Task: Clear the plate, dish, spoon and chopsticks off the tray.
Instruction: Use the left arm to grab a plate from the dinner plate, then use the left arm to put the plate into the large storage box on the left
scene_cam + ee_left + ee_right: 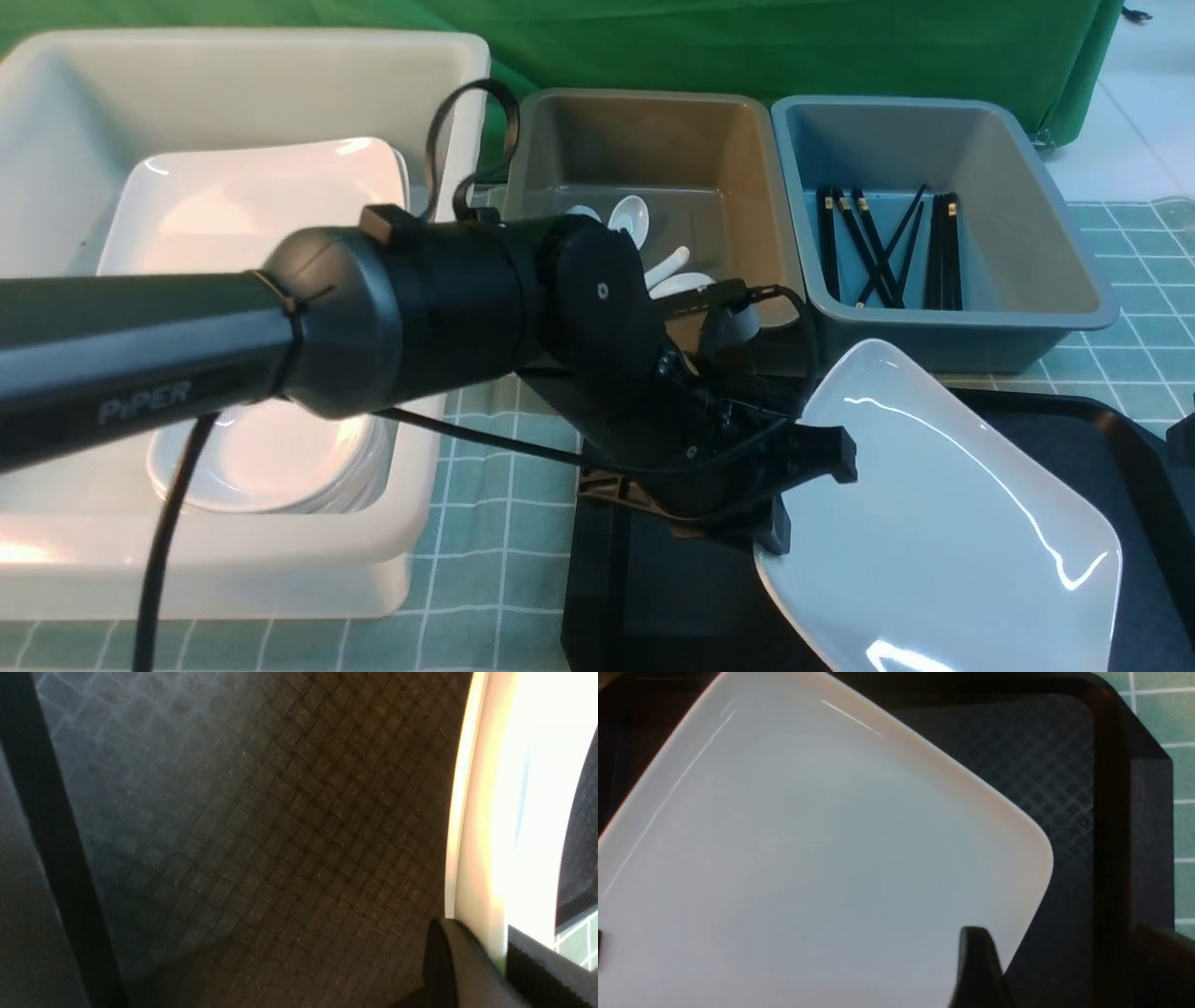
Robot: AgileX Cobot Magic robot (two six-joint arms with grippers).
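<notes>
As left arm [140,345] stretches rightward, end effector [803,495] pinches plate [943,532].

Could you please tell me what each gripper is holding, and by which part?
The left gripper is shut on the large glossy white square plate, clamping its rim on the left edge. The right gripper has its jaws open and holds nothing.

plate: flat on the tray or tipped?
Tipped. The left claw pinches the plate by its left rim, and that side stands clear of the tray. Whether the other side touches, cannot tell.
</notes>
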